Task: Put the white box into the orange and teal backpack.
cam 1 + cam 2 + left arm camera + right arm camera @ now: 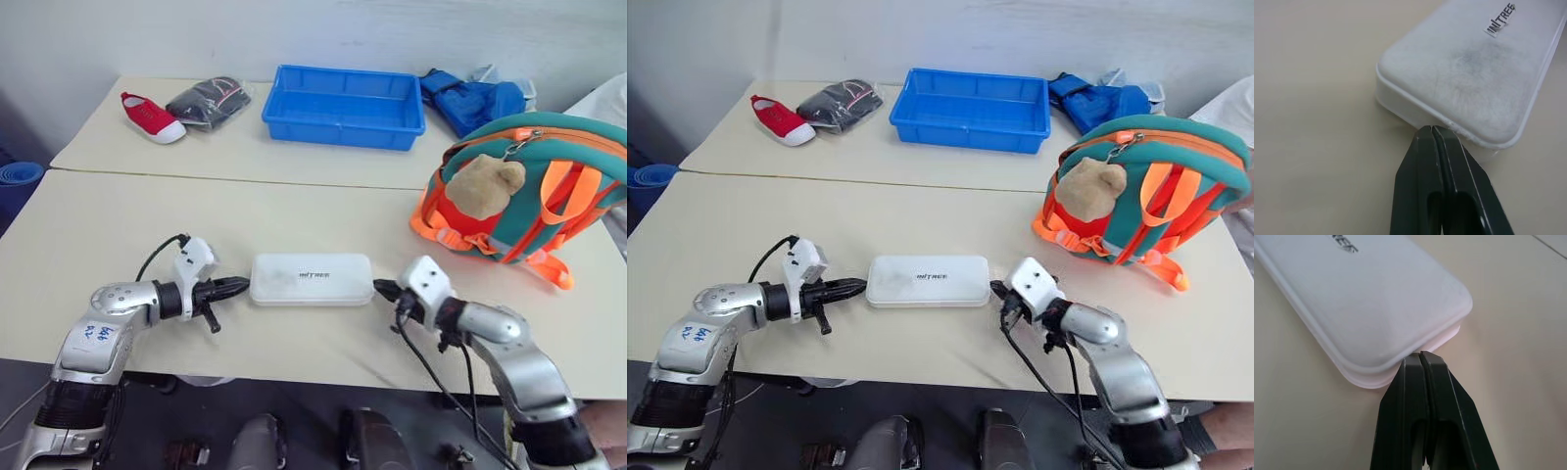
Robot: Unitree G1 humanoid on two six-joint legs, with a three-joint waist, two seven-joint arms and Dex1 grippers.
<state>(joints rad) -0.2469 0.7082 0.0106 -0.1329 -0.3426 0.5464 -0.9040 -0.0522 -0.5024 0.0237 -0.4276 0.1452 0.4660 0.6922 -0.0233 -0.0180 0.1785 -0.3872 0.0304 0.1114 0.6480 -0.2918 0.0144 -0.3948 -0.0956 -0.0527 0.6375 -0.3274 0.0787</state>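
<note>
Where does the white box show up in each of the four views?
Left eye view: white box low centre, flat on the table between both hands.
Right eye view: low centre again.
Left wrist view: upper right, one short end at the fingertips.
Right wrist view: upper left, the other short end.
Shared landmark: the dark lettering on its lid.

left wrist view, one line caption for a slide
Shut left gripper tips meet the short end of the white box lying on the table.
</note>
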